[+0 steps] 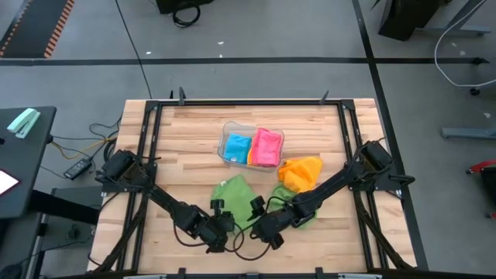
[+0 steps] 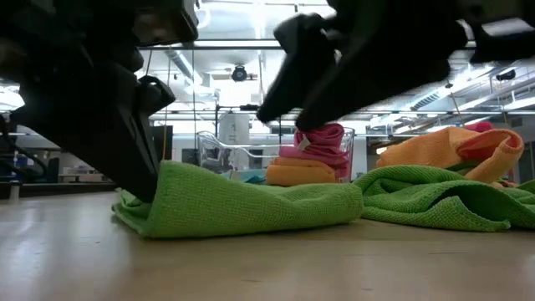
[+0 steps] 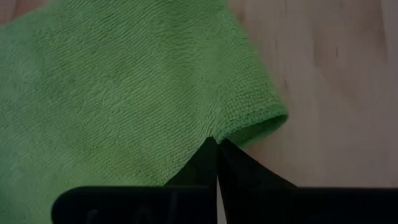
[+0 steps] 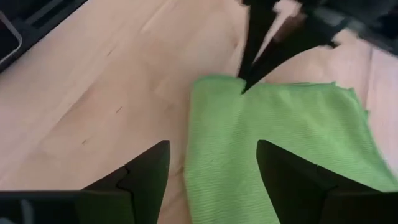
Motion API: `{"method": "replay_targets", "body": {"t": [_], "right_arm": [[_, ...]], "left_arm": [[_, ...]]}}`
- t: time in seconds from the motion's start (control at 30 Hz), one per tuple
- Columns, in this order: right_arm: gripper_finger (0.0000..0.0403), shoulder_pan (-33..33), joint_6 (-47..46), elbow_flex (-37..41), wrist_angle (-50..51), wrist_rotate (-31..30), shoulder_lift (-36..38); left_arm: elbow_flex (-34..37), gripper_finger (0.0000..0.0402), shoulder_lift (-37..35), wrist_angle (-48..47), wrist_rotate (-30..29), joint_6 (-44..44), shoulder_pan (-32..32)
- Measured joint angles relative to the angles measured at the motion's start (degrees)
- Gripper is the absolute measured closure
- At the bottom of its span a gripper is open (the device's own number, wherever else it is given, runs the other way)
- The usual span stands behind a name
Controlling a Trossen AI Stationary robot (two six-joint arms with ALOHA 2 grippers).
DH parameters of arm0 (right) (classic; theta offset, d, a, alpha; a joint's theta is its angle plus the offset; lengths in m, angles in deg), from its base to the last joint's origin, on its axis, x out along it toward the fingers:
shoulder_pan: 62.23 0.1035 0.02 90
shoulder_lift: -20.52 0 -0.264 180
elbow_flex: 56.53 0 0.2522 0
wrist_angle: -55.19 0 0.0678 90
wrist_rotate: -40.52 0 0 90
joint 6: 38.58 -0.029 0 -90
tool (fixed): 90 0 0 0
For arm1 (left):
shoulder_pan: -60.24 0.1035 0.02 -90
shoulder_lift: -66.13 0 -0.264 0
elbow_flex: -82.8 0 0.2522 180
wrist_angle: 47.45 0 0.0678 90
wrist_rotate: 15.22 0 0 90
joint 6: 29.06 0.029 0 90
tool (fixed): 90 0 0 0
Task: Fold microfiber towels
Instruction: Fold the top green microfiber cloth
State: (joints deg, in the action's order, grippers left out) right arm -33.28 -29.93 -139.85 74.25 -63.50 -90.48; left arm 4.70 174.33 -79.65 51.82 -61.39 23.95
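A green microfiber towel [image 1: 235, 195] [image 2: 242, 201] lies on the wooden table near its front edge. My left gripper [image 1: 222, 223] [image 3: 217, 147] is shut on its near-left corner. My right gripper [image 1: 262, 226] [image 4: 211, 158] hovers open just above the same towel's near edge, to the right of the left one, touching nothing. A second green towel [image 1: 304, 215] [image 2: 435, 196] lies crumpled under the right arm. An orange towel [image 1: 302, 172] is bunched behind it. Blue and pink towels sit in the clear tray [image 1: 229, 128]. My left gripper pinches the green towel at its hem beside the rounded near-left corner [image 3: 245, 127] between its two shut fingertips. The fingers [image 4: 247, 73] slant down from the near-left side. The corner is barely raised, and the rest of the towel [image 2: 276, 205] lies on the table.
The clear tray [image 2: 209, 146] stands at the middle far side with the pink towel [image 1: 266, 147] and the blue towel [image 1: 236, 147] in it. Bare wood lies to the left of the green towel [image 1: 170, 155] and along the near edge. Black frame rails run along both sides.
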Motion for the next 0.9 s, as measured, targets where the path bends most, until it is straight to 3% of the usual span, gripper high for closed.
{"method": "replay_targets", "body": {"t": [0.2,0.57,0.9], "right_arm": [[0.015,0.5,1.4,5.7,-4.8,-0.9,0.0],[0.015,-1.0,1.5,7.4,-4.7,-0.9,0.0],[0.015,-2.5,0.1,7.4,-4.1,-0.9,0.0]], "left_arm": [[0.0,0.0382,0.0,1.3,5.2,1.8,-0.7],[-0.2,0.0215,-3.2,2.3,5.7,8.0,-1.5],[-0.2,0.0162,-0.2,18.7,2.5,3.1,-1.2]]}}
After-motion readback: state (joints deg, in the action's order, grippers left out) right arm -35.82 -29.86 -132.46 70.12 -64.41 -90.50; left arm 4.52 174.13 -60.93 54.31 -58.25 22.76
